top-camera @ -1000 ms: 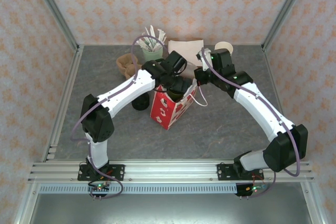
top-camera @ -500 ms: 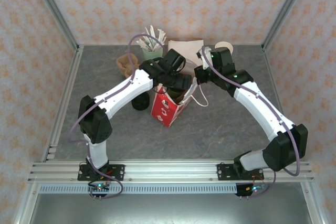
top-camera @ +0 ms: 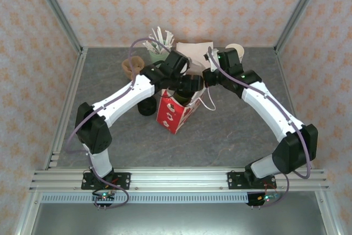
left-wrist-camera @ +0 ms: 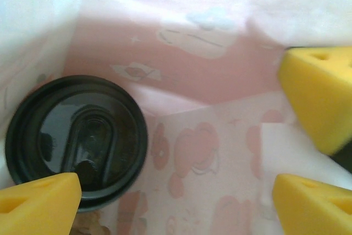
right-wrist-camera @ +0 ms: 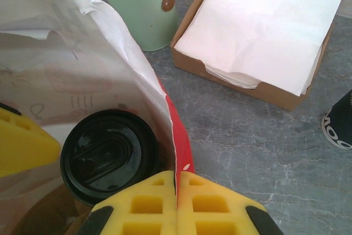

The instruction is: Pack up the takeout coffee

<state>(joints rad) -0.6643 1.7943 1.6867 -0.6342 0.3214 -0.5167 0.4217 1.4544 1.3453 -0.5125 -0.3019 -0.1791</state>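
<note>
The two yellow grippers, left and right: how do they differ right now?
The left gripper stands wide open; the right gripper is shut. The left gripper reaches down inside the paper bag, over the takeout coffee; the right gripper sits at the bag's rim. The left gripper grips nothing; the right gripper pinches the bag's edge. Both have yellow fingers and work at the same bag.

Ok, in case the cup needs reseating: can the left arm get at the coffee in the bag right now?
Probably yes. The left pincer is open inside the bag, right over the takeout coffee, and the right pincer, shut on the bag's rim, holds the mouth open.
</note>
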